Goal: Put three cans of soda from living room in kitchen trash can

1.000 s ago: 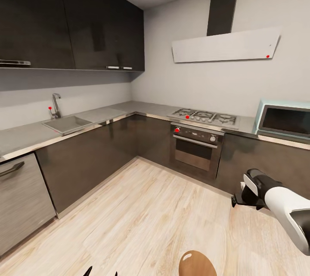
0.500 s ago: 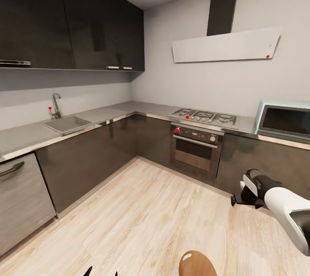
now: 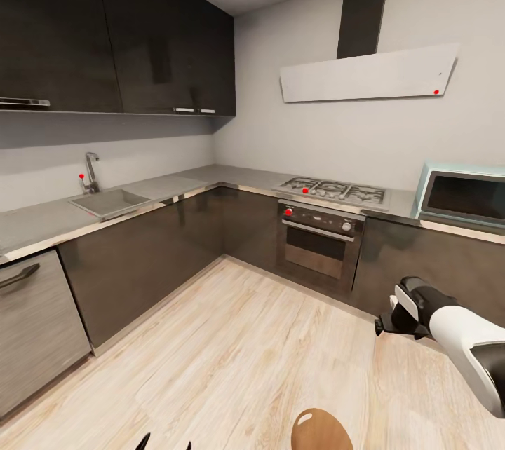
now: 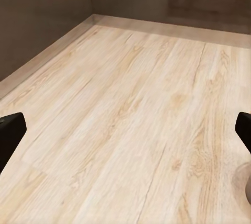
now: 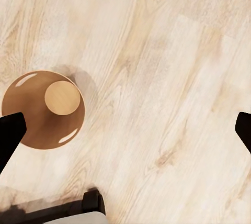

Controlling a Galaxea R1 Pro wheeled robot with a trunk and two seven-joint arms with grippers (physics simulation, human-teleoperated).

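Note:
The trash can (image 3: 321, 430) pokes in at the head view's bottom edge as a smooth orange-brown round mouth on the pale wood floor. From above, the right wrist view shows the trash can (image 5: 43, 109) with nothing inside it. My right gripper (image 5: 125, 135) hangs open above the floor beside the bin, its dark fingertips (image 5: 10, 135) far apart and empty. My left gripper (image 4: 125, 135) is open too, low over bare planks, with nothing between its fingertips (image 4: 10, 137). The soda cans are out of view.
An L-shaped run of dark cabinets lines the kitchen, with a sink (image 3: 109, 201), a gas hob (image 3: 333, 191) over an oven (image 3: 315, 243) and a teal microwave (image 3: 463, 194). Pale wood floor (image 3: 245, 345) stretches between me and the cabinets.
My right arm has sunk a little and edged left; the rest is still.

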